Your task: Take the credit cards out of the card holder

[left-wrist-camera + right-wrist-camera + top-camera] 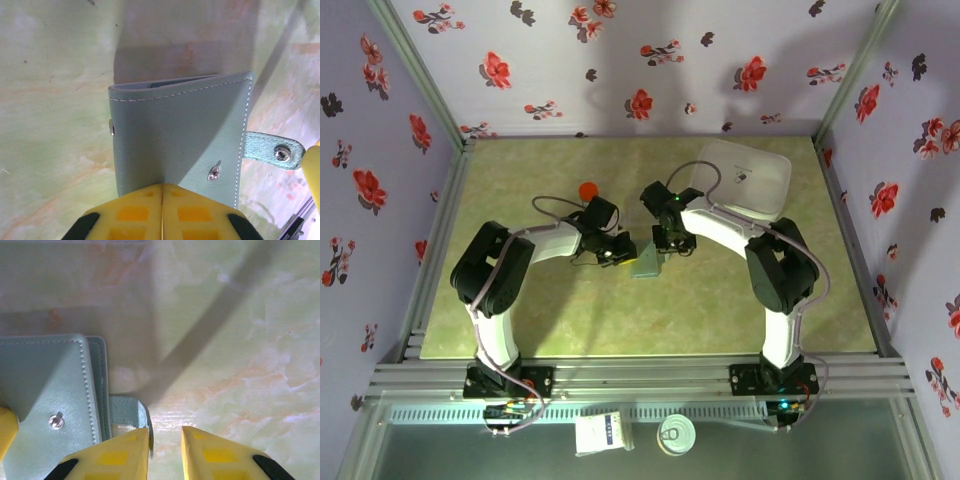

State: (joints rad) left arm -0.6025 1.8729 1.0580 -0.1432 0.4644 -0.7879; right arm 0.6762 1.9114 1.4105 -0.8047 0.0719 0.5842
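Card holder (647,266) is lying closed on the marbled green table (570,320), with the white lidded box (745,178) sitting beyond it to the right. Left gripper (162,187) is pressing on its left side, fingers closed together with nothing between them. Right gripper (166,432) is hovering partly spread and empty, just beside its snap strap (127,412).

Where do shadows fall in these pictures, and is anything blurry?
Top external view: evenly lit, soft arm shadows on the floral back wall. Left wrist view: card holder sharp, grey shadow on the table behind it, near yellow fingers soft. Right wrist view: a dark diagonal shadow crosses the table.
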